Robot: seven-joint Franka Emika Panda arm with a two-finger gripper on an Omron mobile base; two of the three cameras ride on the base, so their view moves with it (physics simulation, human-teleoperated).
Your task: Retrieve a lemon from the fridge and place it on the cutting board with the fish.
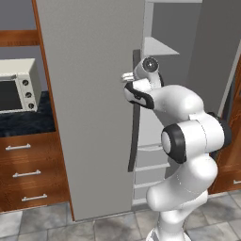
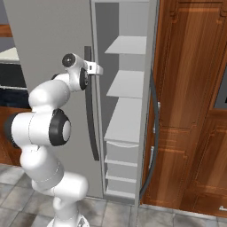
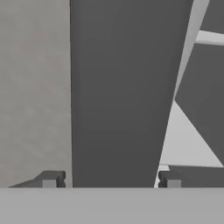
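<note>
Dark fingertips [image 3: 52,178] astride smooth curved door handle [image 3: 120,96], jaws perhaps touching, matte fridge [image 1: 89,108].

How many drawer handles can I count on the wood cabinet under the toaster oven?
3, stacked on the cabinet below the toaster oven: top handle, middle handle, bottom handle. More may sit beyond the frame's left edge.

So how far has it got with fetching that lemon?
Early days. One fridge door already stands open, showing white shelves. Right now the gripper straddles the dark handle of the other door, a fingertip on each side, not clearly clamped. Finding the lemon and carrying it to the board and fish is all left.
</note>
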